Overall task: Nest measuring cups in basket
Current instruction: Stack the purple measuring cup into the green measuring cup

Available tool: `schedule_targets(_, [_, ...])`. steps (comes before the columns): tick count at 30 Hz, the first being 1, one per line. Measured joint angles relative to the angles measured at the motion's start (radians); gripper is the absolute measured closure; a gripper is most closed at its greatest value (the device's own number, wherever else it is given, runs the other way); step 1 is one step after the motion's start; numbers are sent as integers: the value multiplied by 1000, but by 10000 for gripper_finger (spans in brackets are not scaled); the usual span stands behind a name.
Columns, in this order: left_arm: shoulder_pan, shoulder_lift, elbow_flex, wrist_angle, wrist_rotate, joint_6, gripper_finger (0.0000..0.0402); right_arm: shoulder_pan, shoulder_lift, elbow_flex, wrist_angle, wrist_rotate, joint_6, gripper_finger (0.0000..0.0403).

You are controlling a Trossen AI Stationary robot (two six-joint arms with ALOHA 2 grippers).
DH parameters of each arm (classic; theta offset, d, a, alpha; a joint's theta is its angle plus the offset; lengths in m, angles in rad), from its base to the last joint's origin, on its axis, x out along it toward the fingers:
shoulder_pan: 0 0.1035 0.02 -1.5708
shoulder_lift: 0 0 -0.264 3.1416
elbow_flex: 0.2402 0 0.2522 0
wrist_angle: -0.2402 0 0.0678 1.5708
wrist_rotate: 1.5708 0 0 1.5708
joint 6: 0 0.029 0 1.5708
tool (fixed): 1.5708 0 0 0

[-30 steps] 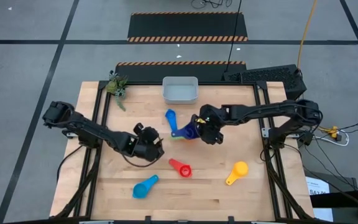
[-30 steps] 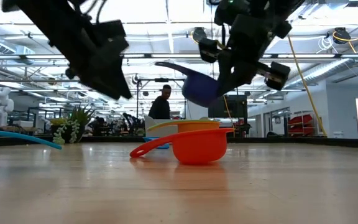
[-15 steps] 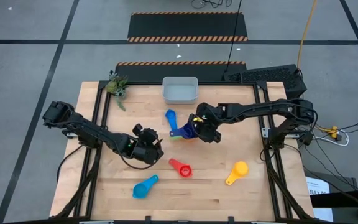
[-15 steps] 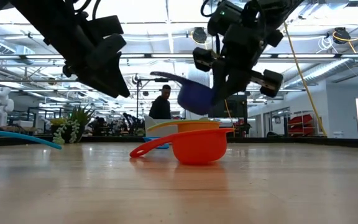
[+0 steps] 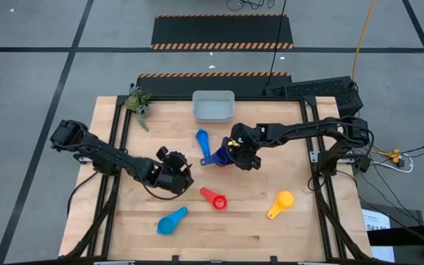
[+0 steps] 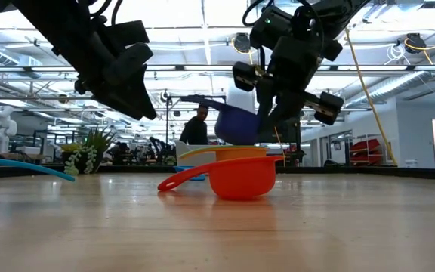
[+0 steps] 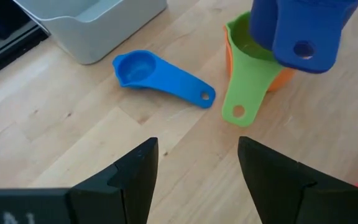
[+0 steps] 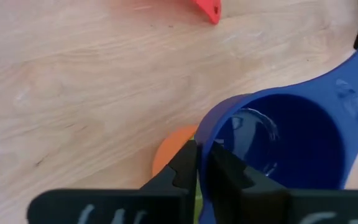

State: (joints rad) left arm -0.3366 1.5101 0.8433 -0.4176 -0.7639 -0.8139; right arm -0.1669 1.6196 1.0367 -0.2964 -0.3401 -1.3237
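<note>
Right gripper [image 8: 197,163], pinching navy cup [image 8: 278,155] rim

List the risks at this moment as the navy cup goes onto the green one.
1. The right gripper pinches only the navy cup's rim, so the cup could tilt or slip.
2. The green cup, nested in the orange cup, sits loose on the table; an off-centre push could shove the stack.
3. The left gripper hovers open nearby, risking a bump.
</note>
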Motion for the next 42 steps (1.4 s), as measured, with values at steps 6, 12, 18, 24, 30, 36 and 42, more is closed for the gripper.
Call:
schedule_targets(6, [0,0,0,0,0,-1,179,0,0,0,11,37,-1,374])
schedule_targets(12, [0,0,0,0,0,-1,179,-4,0,0,12,55,-1,374])
schedule_targets(18, [0,0,0,0,0,-2,179,-4,0,0,7,54,1,374])
schedule_targets(24, [0,0,0,3,0,-8,179,-4,0,0,7,55,-1,373])
schedule_targets(30, [0,0,0,10,1,-16,179,-4,0,0,6,55,-1,373])
schedule_targets(36, [0,0,0,29,2,0,179,-4,0,-1,0,58,-5,361])
schedule_targets(42, [0,0,0,29,2,1,179,-10,0,-1,-1,82,-5,329])
